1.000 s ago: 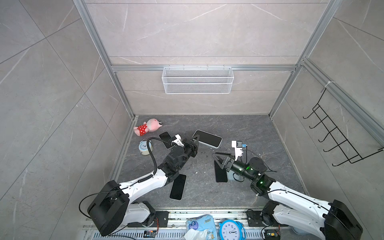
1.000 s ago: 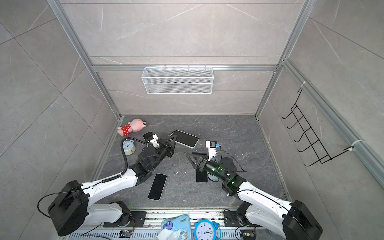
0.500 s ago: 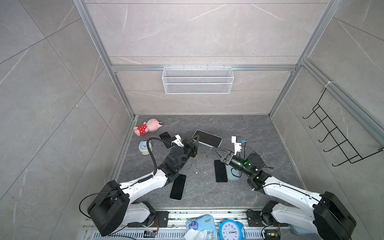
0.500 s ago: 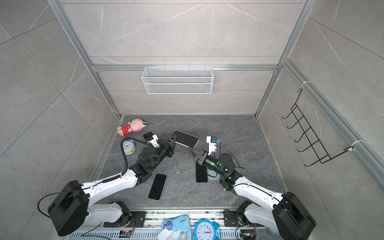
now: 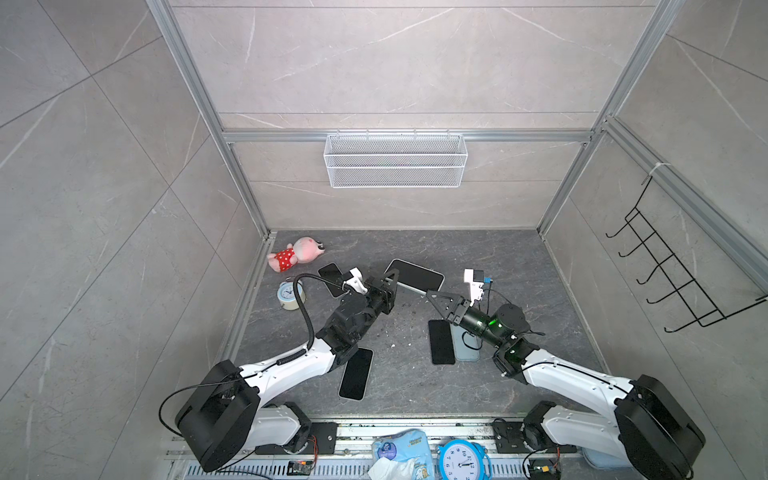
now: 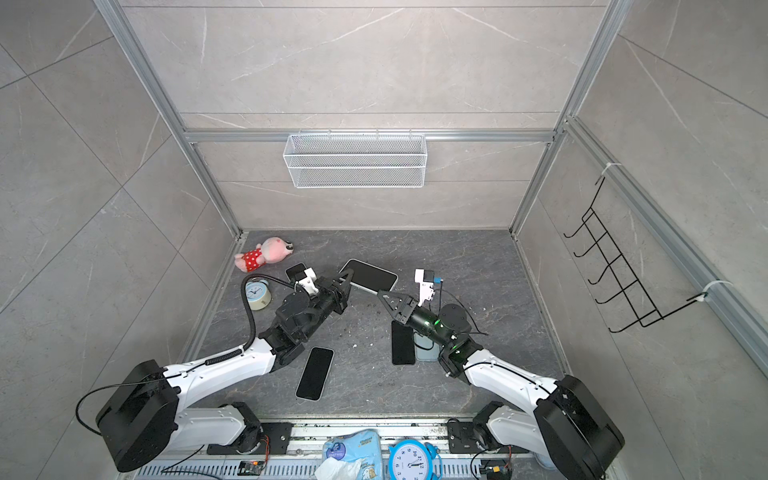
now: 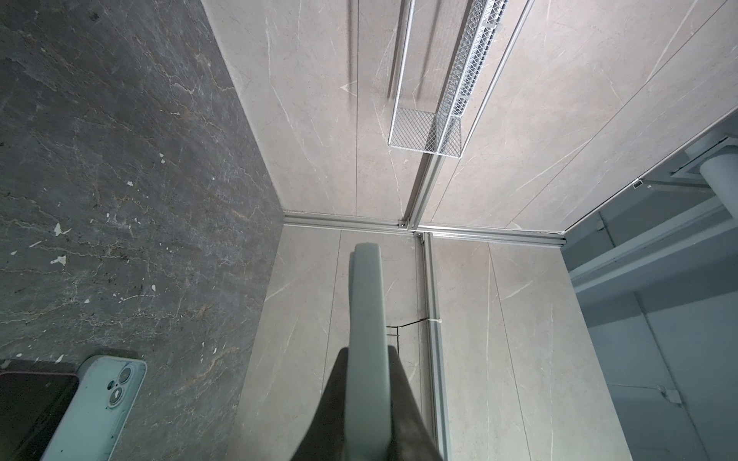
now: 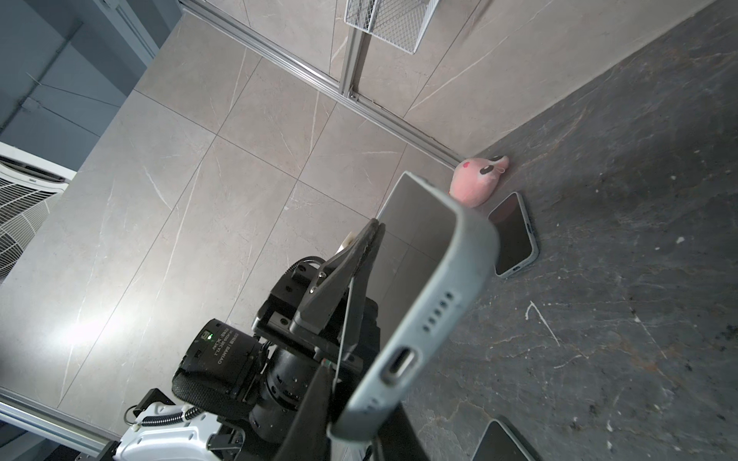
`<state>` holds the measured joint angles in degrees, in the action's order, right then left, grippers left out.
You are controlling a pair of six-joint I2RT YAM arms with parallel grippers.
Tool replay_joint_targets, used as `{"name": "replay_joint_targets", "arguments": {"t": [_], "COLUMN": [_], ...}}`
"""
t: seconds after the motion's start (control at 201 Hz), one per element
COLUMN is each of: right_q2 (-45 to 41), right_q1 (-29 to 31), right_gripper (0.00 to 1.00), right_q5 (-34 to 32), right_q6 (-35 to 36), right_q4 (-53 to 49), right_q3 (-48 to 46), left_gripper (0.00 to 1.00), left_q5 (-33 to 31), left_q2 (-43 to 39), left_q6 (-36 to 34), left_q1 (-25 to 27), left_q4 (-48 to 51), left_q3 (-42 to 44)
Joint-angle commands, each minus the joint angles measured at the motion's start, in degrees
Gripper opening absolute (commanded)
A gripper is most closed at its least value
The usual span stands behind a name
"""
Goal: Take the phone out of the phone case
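We are looking at the phone (image 5: 415,274), which is sitting inside its pale grey-green phone case (image 8: 439,303). The pair is hanging clear of the floor (image 5: 407,374) toward the back middle of the cell, tilted, with the dark screen facing up in both top views.

We are judging the phone to be stiff and fairly light, with a slick glass face that would crack if dropped. The case looks soft and rubbery, so its lip should be flexing away under a pull. A corner of that lip seems the best place to peel from, while the other side is gripping the body firmly across its edges and not on the glass.

The left gripper (image 5: 390,279) is pinching one end of the case. In the left wrist view its fingers (image 7: 335,399) are pressing tight on the thin edge. The right gripper (image 5: 430,296) is meeting the opposite end. In the right wrist view its fingers (image 8: 315,403) are flanking the corner beside the charging port and appear to be clamping it, with almost no gap showing.

Below, other phones (image 5: 356,374) are lying flat on the floor.
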<state>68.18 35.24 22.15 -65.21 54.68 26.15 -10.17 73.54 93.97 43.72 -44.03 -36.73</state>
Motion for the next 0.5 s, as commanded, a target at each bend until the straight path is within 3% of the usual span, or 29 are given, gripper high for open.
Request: {"name": "replay_joint_targets", "arguments": {"t": [0.0, 0.154, 0.493], "right_q2": [0.86, 0.91, -4.01], "right_q1": [-0.08, -0.11, -0.08], "right_gripper": [0.12, 0.06, 0.07], "right_q5": [2.99, 6.06, 6.93], "right_q6": [1.33, 3.72, 23.41], "right_q4": [1.71, -0.87, -14.97], "right_q3": [0.57, -0.25, -1.49], "left_gripper": [0.00, 0.00, 0.00], "left_q5": [1.66, 4.37, 10.38], "left_q2": [-0.38, 0.03, 0.36], "left_q6": [-1.50, -1.23, -1.75], "left_q1": [-0.17, -1.16, -3.55], "left_q4": [-5.26, -2.25, 2.39], "left_q3": [-2.82, -4.56, -8.27]}}
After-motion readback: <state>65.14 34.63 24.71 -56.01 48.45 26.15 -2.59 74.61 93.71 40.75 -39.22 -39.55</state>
